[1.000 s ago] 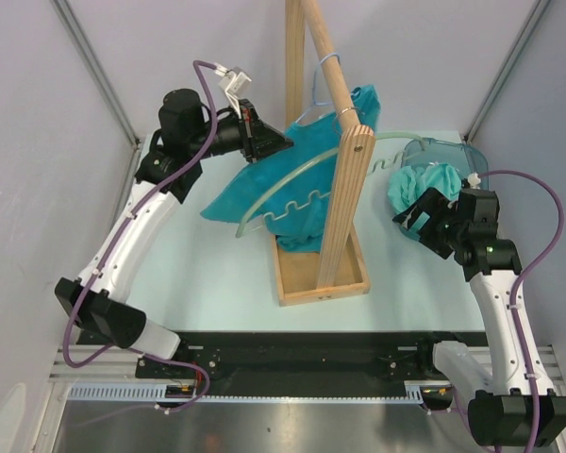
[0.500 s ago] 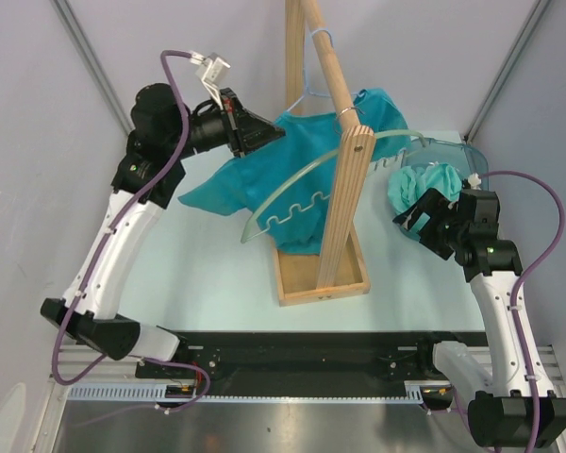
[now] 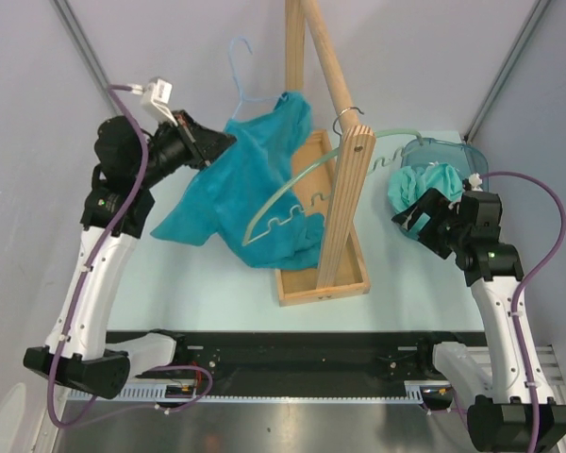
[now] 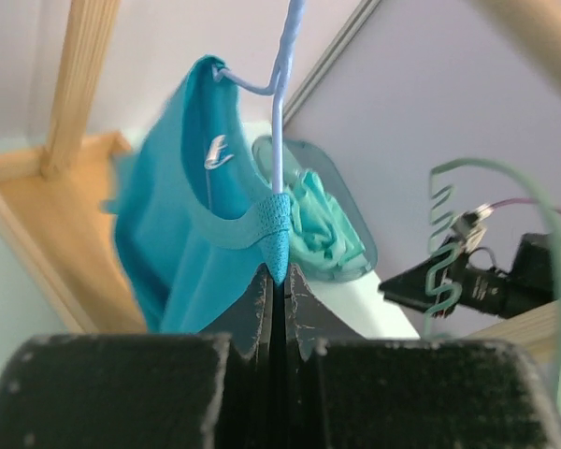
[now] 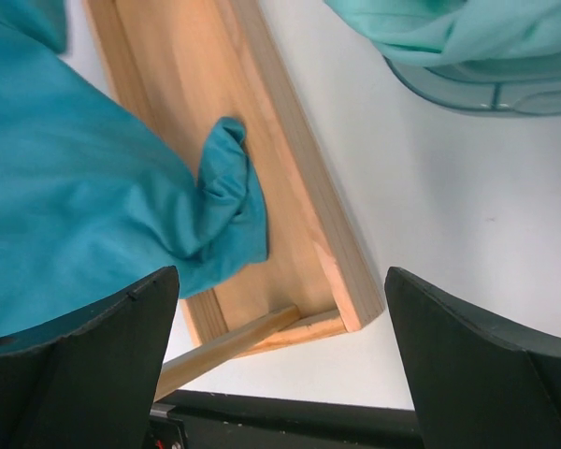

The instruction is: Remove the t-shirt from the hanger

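Mid-removal: teal t-shirt (image 3: 236, 189), blue wire hanger (image 4: 279, 131) inside, is held left of the wooden rack (image 3: 342, 203) by the left gripper (image 3: 206, 149), pinched on its collar; the right gripper (image 3: 417, 222), spread wide right of the rack, is likely needed to draw the hanger out.

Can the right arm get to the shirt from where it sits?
Probably, low down: the right pincer is open, and a corner of the shirt lies in the tray before it, nothing between. Higher up, the post blocks it.
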`<state>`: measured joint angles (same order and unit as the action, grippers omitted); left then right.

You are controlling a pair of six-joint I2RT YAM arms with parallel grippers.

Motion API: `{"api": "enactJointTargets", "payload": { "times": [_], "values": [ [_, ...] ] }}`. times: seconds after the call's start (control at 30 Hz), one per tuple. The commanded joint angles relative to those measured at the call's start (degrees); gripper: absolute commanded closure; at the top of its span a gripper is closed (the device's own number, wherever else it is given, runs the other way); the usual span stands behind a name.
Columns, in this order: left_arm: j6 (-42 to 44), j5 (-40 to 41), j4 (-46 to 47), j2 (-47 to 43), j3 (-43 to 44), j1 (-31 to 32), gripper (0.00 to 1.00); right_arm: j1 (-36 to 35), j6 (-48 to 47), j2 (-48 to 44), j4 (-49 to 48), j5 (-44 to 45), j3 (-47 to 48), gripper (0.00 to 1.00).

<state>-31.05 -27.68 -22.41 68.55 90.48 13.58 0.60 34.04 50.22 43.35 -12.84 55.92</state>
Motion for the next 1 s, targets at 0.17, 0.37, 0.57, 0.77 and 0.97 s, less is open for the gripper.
{"api": "enactJointTargets", "payload": {
  "times": [0.17, 0.37, 0.57, 0.77, 0.97],
  "values": [
    [-6.9, -10.4, 12.3, 0.7, -23.6, -0.8, 1.00, -0.4, 0.8, -4.2, -10.0, -5.5, -5.7, 0.04],
    [-8.8, -13.4, 20.5, 0.8, -36.1, 2.7, 1.00, -2.4, 1.1, -5.2, -15.4, -9.2, -8.6, 0.05],
    [-10.4, -17.0, 29.7, 2.7, -42.0, 11.7, 1.00, -6.9, 2.2, -5.1, -23.7, -11.2, -11.9, 0.08],
    [-14.7, -21.1, 36.9, 6.1, -46.5, 16.8, 1.00, -12.9, 0.7, -5.2, -30.5, -6.4, -13.3, 0.09],
    [-15.4, -23.2, 36.6, 7.7, -47.2, 19.0, 1.00, -14.0, 2.0, -6.5, -35.5, -3.3, -15.6, 0.09]
  ]
}}
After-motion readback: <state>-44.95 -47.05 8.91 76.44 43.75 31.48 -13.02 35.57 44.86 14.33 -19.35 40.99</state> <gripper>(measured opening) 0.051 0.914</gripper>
